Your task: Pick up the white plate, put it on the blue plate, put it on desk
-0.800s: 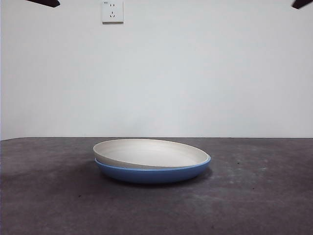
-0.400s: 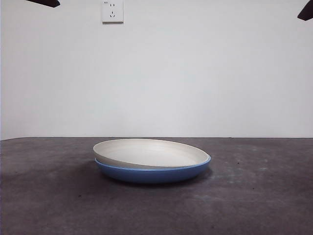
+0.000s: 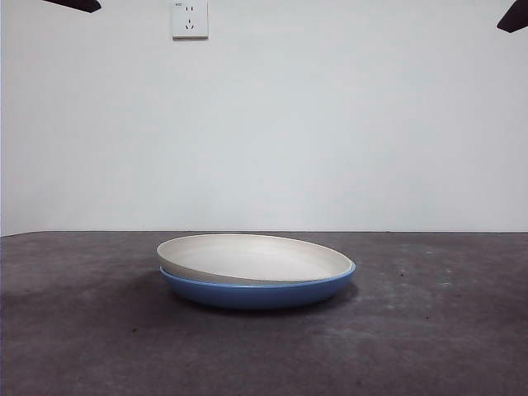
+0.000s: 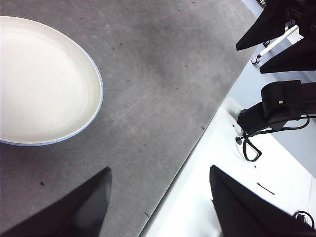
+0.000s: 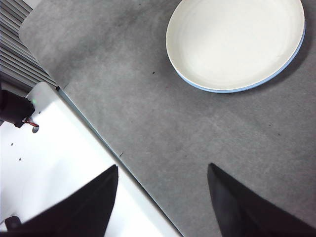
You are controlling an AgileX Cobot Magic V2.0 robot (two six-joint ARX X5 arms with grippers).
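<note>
**White plate nested in blue plate, both arms clear**

The white plate (image 3: 252, 257) sits inside the blue plate (image 3: 257, 290), slightly tilted, its left rim riding above the blue edge. The pair rests near the middle of the dark table (image 3: 429, 330). The left end effector (image 4: 158, 207) hangs over the table's edge, jaws spread, holding nothing. The right end effector (image 5: 163, 202) is likewise spread and empty, well apart from the plates. A wall socket (image 3: 190, 18) shows behind, seemingly white.

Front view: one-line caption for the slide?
White plate nested, slightly tilted, in blue plate on the desk; both arms parked high, out of the way.
</note>
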